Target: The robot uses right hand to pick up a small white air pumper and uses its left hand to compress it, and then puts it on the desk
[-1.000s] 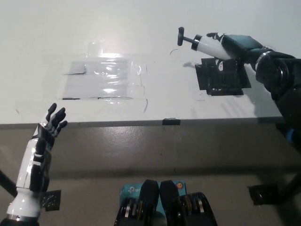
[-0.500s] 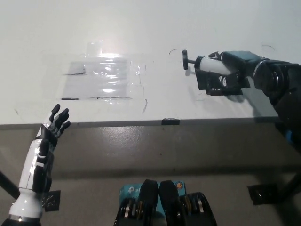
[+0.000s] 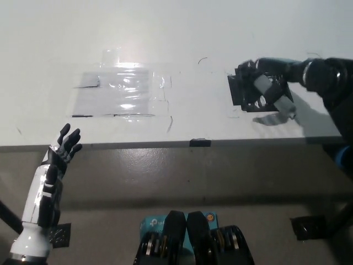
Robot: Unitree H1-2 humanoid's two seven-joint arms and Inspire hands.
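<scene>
We count 1 air pumper, a small white cylinder lying tilted over the black patch at the right of the desk. The right hand is down on it; its fingers are opening to let go of the pumper. We count 1 clear taped sheet, well apart to the left. The left hand rests off the desk's near edge, fingers spread, holding nothing.

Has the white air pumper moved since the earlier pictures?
Yes. The white air pumper, in the right hand, swung down onto the black square patch.
</scene>
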